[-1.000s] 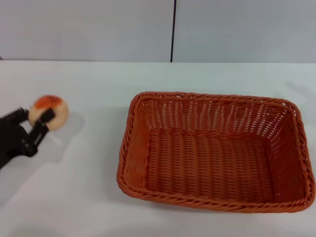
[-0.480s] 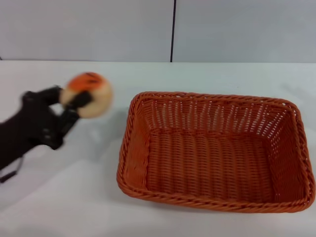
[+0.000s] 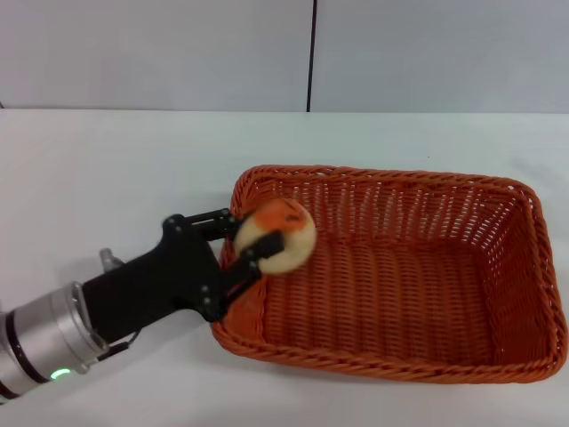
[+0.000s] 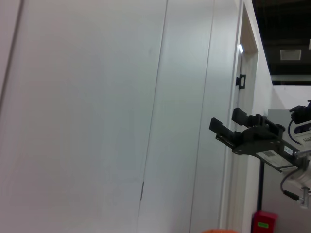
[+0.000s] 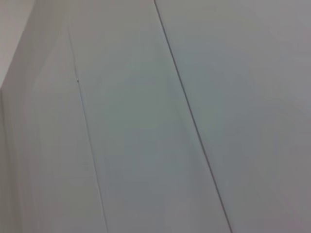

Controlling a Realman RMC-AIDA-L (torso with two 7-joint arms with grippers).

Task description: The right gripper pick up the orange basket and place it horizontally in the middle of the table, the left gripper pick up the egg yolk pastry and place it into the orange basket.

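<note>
The orange basket (image 3: 382,363) lies lengthwise across the middle-right of the white table (image 3: 124,160). My left gripper (image 3: 253,233) reaches in from the lower left and is shut on the egg yolk pastry (image 3: 286,237). The pastry hangs just inside the basket's left end, above its woven floor, with its orange-red top facing up. In the left wrist view my right gripper (image 4: 232,127) shows far off, raised high beside a wall, its black fingers apart and holding nothing. It is out of the head view.
A pale wall with a dark vertical seam (image 3: 311,55) runs behind the table's far edge. Bare tabletop lies to the left of the basket and in front of it. The right wrist view shows only wall panels.
My left gripper has carried the pastry up off the far left of the table and rightward, from beside the basket to over the basket's left end. The basket has not moved.
</note>
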